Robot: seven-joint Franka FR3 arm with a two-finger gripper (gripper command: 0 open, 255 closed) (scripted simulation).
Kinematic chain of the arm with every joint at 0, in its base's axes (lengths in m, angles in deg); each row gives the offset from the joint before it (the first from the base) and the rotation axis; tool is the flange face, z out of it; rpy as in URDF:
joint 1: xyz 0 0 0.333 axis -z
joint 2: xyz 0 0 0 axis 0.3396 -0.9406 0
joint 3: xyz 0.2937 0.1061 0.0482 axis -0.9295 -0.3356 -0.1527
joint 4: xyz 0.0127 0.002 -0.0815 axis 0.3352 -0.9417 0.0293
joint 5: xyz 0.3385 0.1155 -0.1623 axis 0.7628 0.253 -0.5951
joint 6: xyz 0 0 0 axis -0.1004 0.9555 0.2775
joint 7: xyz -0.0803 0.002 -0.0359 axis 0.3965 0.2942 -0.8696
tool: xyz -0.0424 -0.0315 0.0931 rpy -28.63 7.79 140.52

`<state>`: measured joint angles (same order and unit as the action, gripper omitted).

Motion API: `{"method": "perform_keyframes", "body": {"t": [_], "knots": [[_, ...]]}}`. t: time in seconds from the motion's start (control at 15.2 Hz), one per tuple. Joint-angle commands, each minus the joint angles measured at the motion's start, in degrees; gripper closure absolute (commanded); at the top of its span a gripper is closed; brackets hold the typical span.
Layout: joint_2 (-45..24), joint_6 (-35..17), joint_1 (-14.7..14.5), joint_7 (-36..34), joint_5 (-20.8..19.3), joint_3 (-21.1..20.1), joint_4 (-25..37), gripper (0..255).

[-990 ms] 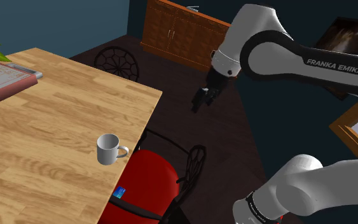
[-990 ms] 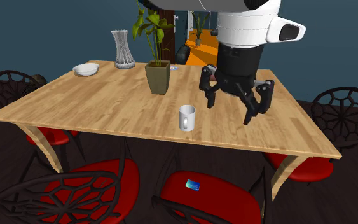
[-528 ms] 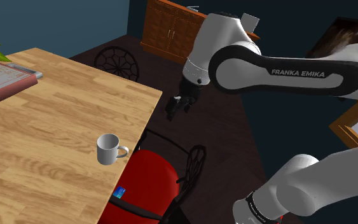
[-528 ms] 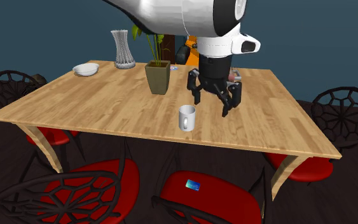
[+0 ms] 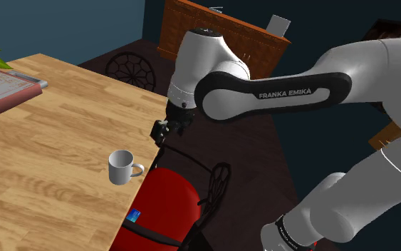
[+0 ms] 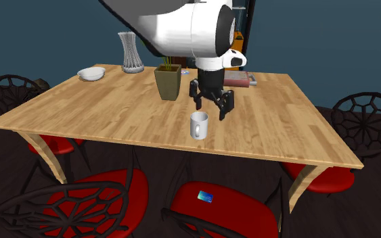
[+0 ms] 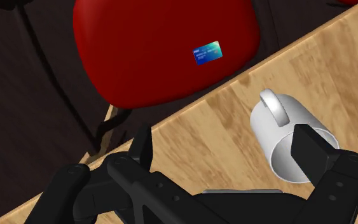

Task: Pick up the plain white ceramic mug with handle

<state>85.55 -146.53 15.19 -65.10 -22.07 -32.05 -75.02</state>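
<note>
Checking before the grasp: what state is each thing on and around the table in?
Plain white mug with handle: upright on the wooden table, not held.
All-black two-finger gripper: open, hovering near the mug, not touching it.
Red book: closed, lying flat.
Green plant in olive square pot: upright.
White ribbed vase: upright.
White shallow bowl: right way up.
Blue card: flat on a red chair seat.
</note>
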Motion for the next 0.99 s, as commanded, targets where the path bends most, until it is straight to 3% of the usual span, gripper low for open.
{"method": "perform_keyframes", "body": {"t": [0.0,0.26,0.59,0.79,0.92], "knots": [[-5.1,-0.7,-0.7,-3.6,-3.1,-1.5,3.6,0],[-14.7,-1.4,-3.5,-10.0,-9.5,-2.6,10.4,0],[-26.6,-0.5,-9.2,-16.1,-16.7,-1.7,20.9,0],[-33.7,1.0,-13.2,-18.6,-20.0,-0.5,28.5,0],[-35.3,0.7,-14.1,-19.1,-20.7,-0.1,29.7,0]]}}
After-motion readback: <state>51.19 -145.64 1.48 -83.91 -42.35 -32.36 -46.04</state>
